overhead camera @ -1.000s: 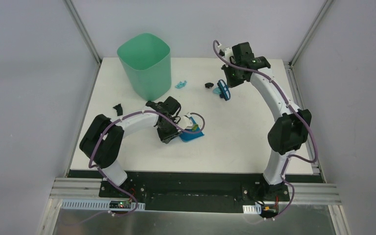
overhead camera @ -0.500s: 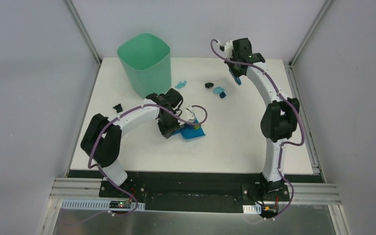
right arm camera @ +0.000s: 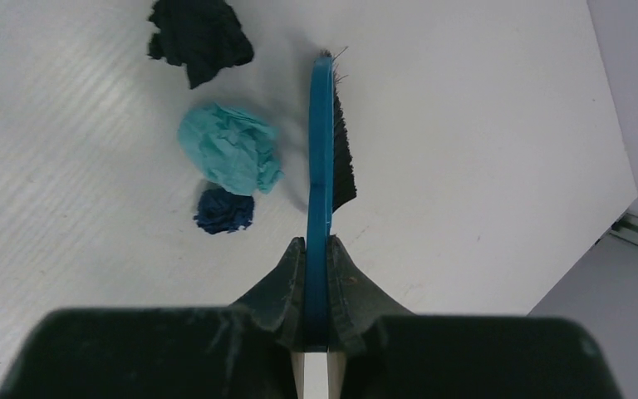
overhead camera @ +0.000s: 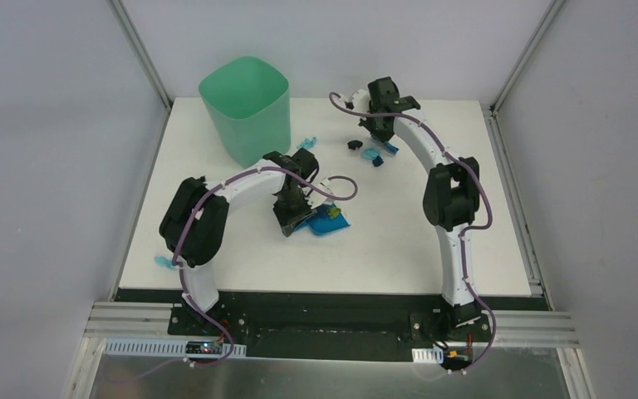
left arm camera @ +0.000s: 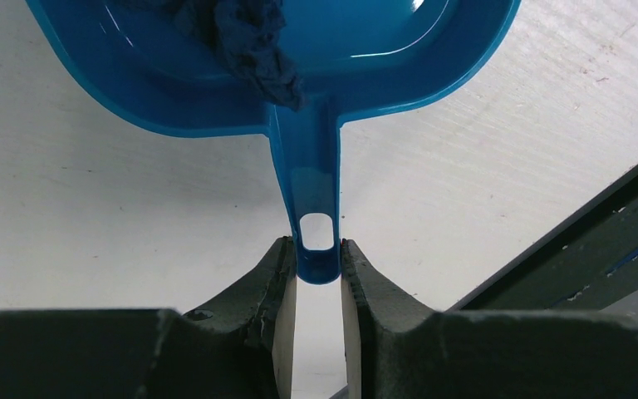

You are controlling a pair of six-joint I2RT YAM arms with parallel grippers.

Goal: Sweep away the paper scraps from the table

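My left gripper (left arm camera: 316,253) is shut on the tip of the blue dustpan's handle (left arm camera: 311,174). The dustpan (overhead camera: 330,223) lies on the white table (overhead camera: 432,241) with a dark blue scrap (left arm camera: 249,41) in it. My right gripper (right arm camera: 316,245) is shut on the blue hand brush (right arm camera: 320,150), held on edge with its black bristles to the right. Just left of the brush lie three paper scraps: black (right arm camera: 199,37), light blue (right arm camera: 228,150) and dark blue (right arm camera: 224,210). From above they sit at the back middle (overhead camera: 371,154), beside the right gripper (overhead camera: 384,135).
A mint-green bin (overhead camera: 245,108) stands at the back left. Another light blue scrap (overhead camera: 306,143) lies just right of the bin, and one more (overhead camera: 164,264) by the front left edge near the left arm's base. Grey walls close in the table.
My right arm has come down with the brush to the three scraps. My left jaws have closed on the dustpan handle, and the left elbow has shifted right.
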